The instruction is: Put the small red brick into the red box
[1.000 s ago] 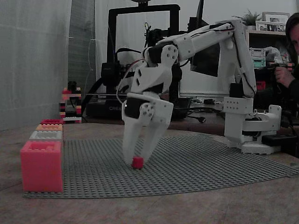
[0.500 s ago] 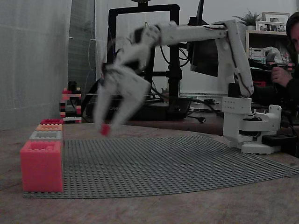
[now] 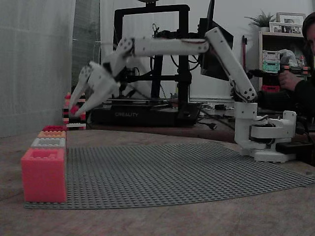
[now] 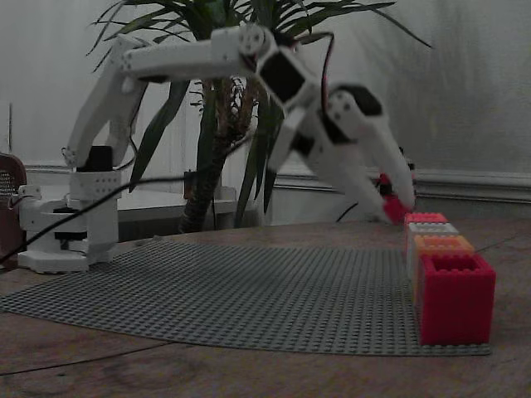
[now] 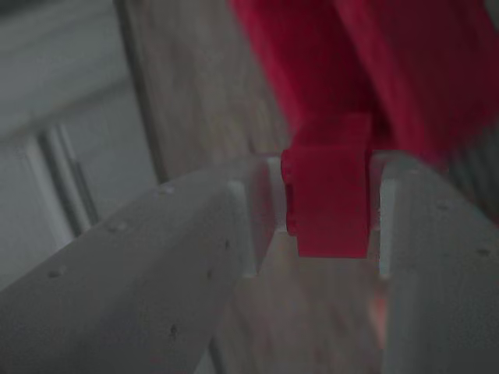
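Note:
My gripper [image 3: 75, 110] is shut on the small red brick [image 3: 74, 110], holding it in the air at the left, above and just right of the row of boxes. The red box [image 3: 54, 128] is the farthest of that row here. In another fixed view the red box [image 4: 455, 298] is the nearest, and my gripper [image 4: 397, 207] hangs with the brick [image 4: 396, 209] left of the row's far end. In the wrist view the brick [image 5: 327, 195] sits clamped between both fingers [image 5: 195, 257], with a blurred red surface behind it.
A pink-coral box [image 3: 43, 174], a grey box [image 3: 48, 142] and an orange box [image 3: 51, 133] line the left edge of the grey studded baseplate [image 3: 187, 167]. The arm's white base [image 3: 261, 132] stands at the right. A black 3D printer [image 3: 147, 64] is behind.
The gripper lifted the brick off the middle of the baseplate and swung it left and up, ending by the row of boxes.

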{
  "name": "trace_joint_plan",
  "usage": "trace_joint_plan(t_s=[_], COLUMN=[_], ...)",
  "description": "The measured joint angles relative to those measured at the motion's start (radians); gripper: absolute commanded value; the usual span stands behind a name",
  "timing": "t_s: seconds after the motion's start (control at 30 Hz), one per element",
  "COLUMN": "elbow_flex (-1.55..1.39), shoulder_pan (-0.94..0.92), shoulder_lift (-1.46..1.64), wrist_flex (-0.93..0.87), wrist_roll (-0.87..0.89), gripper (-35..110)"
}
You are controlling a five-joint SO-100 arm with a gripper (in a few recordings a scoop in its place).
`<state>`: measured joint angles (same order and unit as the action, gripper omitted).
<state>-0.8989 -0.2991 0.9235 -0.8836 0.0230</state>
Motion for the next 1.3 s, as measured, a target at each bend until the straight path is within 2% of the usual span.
trace_joint_plan(t_s=[0.3, 0.77, 0.83, 0.97, 1.1, 1.3], elbow_flex=[0.031, 0.032, 0.032, 0.032, -0.11, -0.584], shoulder_pan=[-0.028, 0.017, 0.021, 0.034, 0.041, 0.086], shoulder_lift=[-0.089, -0.147, -0.147, -0.133, 0.043, 0.535], wrist_flex=[0.193, 0.242, 0.244, 0.193, 0.133, -0.032], wrist_roll=[-0.011, -0.041, -0.04, -0.029, -0.041, -0.153], gripper=[2, 18, 16, 0, 0, 0])
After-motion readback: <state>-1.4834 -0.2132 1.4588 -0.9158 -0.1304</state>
